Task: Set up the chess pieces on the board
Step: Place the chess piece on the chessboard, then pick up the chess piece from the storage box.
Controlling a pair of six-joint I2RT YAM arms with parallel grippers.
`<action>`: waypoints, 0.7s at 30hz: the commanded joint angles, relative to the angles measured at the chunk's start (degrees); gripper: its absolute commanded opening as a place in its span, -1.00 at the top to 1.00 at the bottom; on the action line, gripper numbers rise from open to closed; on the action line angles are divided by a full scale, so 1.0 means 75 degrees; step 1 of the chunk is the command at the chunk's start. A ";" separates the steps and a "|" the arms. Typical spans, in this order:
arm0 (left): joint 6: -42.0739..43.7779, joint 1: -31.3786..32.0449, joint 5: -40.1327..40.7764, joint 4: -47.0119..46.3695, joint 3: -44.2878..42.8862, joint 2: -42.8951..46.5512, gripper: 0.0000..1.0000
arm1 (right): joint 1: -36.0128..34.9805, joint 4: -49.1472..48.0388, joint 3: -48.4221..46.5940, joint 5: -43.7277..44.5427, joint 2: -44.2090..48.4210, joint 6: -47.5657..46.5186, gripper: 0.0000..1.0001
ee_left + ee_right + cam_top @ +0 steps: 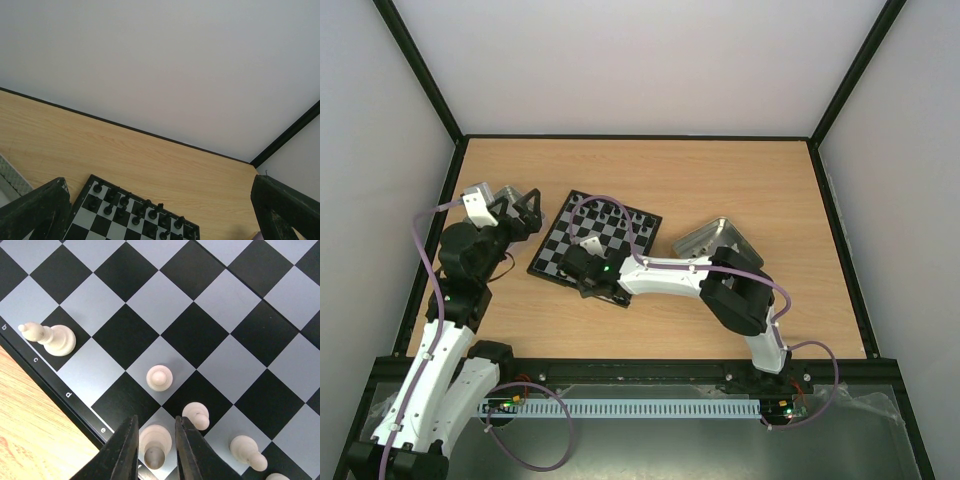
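Wooden table (740,180) holds one board (616,226); right gripper (156,427) straddles one of six cream pieces (159,377), grip unclear; left gripper (157,200) gapes wide

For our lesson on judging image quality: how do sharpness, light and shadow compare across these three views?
Top external view: even soft light, chess pieces on the board too small to resolve; left wrist view: its own fingers dark and featureless at the bottom corners; right wrist view: sharpest, white pieces crisp with only faint shadows.
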State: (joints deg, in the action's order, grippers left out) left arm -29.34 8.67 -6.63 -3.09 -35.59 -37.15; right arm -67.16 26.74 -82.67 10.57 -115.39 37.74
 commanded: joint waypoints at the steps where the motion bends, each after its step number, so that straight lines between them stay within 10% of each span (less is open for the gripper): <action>1: 0.0087 -0.0042 -0.0053 -0.0147 0.0003 0.0030 -0.99 | -0.0058 0.0266 -0.0230 0.0349 0.0176 0.0014 0.57; 10: -0.0302 -0.0042 0.0249 -0.0443 0.0189 0.0034 -0.99 | 0.0035 0.0395 -0.0230 0.0745 0.0944 0.0260 0.42; 21: -0.0494 -0.0042 0.1165 -0.0401 0.0295 0.0061 -0.99 | 0.2351 0.0150 0.2070 0.1517 0.3659 0.0999 0.32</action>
State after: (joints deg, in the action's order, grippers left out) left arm -33.23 8.67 -1.02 -5.48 -32.93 -37.15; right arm -55.81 27.07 -73.49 18.11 -93.62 42.19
